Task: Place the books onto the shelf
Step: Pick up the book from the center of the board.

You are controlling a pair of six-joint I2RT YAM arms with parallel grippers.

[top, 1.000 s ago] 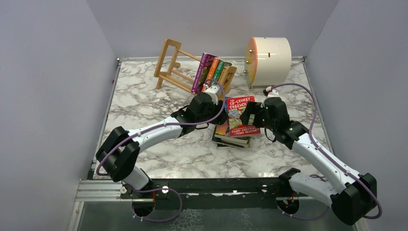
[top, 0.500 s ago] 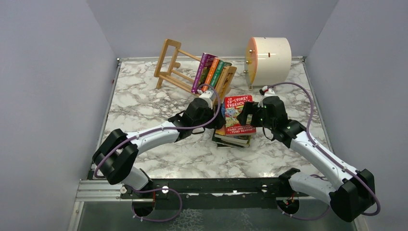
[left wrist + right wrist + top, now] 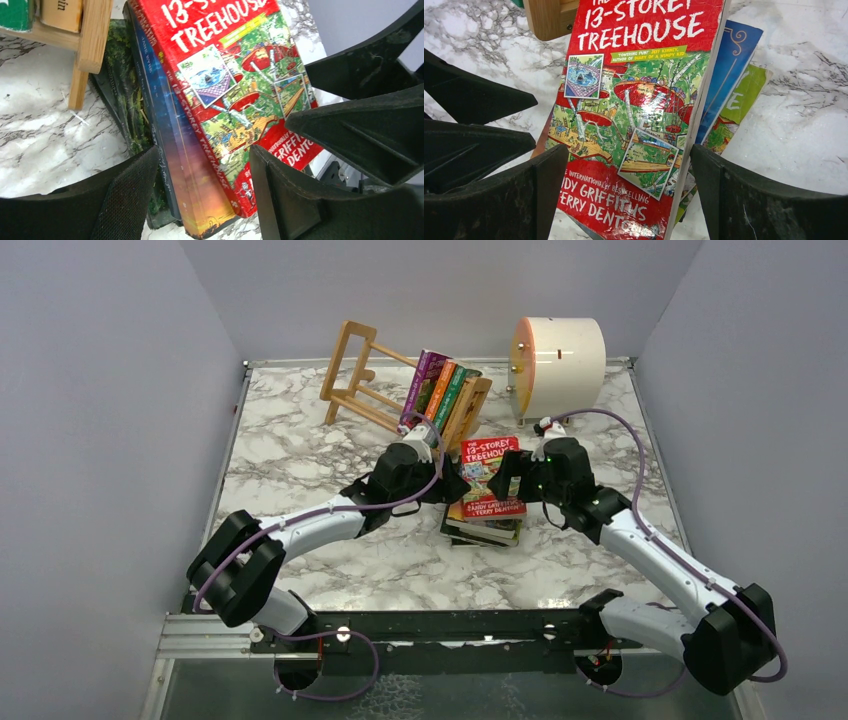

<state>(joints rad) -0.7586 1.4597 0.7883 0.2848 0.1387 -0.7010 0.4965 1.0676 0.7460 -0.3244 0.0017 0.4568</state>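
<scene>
Both grippers, left (image 3: 202,197) and right (image 3: 629,197), gape around the red book (image 3: 488,478) beside the shelf (image 3: 372,380), neither visibly gripping; next likely a firm pinch to lift.

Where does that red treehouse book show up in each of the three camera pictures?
Top external: red book at centre, atop the stack, between both grippers.
Left wrist: fills upper middle, slanting.
Right wrist: fills the centre, cover facing up.
Shared landmark: the wooden shelf's end piece just beyond it.
</scene>
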